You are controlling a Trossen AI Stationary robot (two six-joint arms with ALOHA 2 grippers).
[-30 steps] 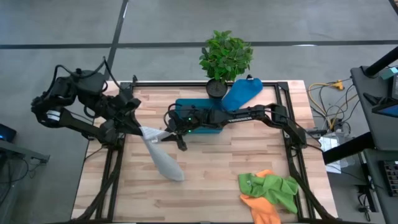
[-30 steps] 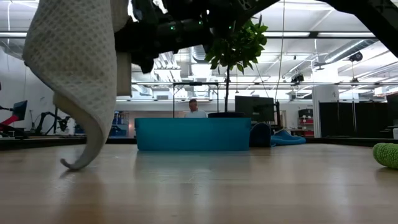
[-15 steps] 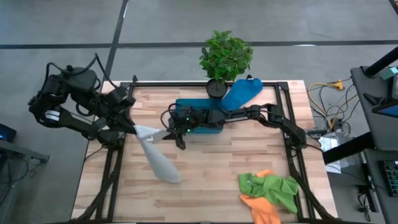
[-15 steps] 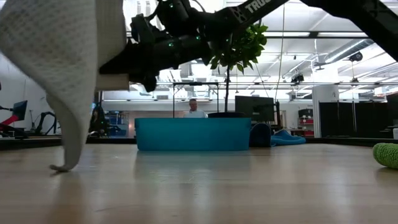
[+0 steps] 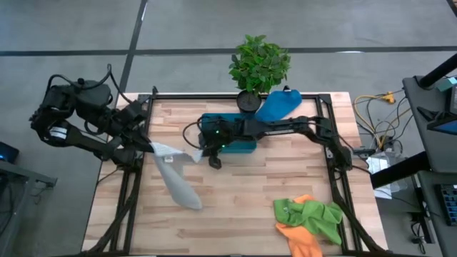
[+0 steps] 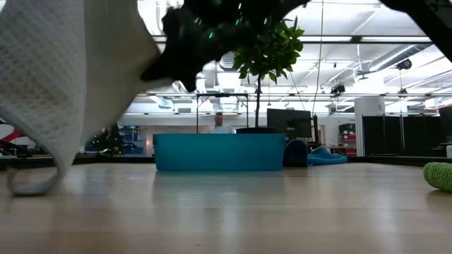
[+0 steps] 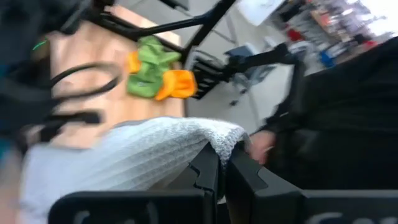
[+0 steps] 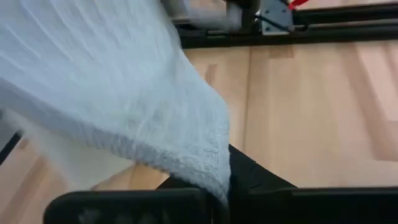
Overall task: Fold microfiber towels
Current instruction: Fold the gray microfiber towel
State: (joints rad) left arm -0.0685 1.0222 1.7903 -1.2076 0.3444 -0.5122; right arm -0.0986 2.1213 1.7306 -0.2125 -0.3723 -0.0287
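Observation:
The grey-white towel (image 5: pixel 175 175) hangs between my two grippers, and its lower end (image 5: pixel 191 203) rests on the wooden table. My left gripper (image 5: pixel 148 145) is shut on one upper corner at the table's left side. My right gripper (image 5: pixel 203 154) is shut on the other upper corner near the table's middle. In the low view the towel (image 6: pixel 63 85) fills the left side. The blue towel (image 5: pixel 277 107) lies at the far edge. The green towel (image 5: pixel 314 214) and the orange towel (image 5: pixel 296 235) lie heaped at the near right corner. My left gripper pinches the towel's upper corner (image 7: pixel 229 142) between its two fingers, coming from the table's left. The cloth spreads away from the fingers toward the other arm and hangs down. My right gripper pinches the opposite upper corner (image 8: pixel 217 177) between its two fingers, coming from the table's right. The towel's top edge (image 5: pixel 175 151) runs between the two holds, and the rest hangs to the table.
A rigid blue tray (image 5: pixel 230 135) stands behind the right gripper. A potted plant (image 5: pixel 258 68) stands at the far edge. In the low view a person (image 6: pixel 222 124) shows beyond the tray. The near middle of the table (image 5: pixel 235 207) is bare wood.
My left gripper has moved toward the table's left edge with its corner, and my right gripper has shifted slightly toward the right. The towel's top edge has spread out between them. Its lower end has slid along the table toward the left.

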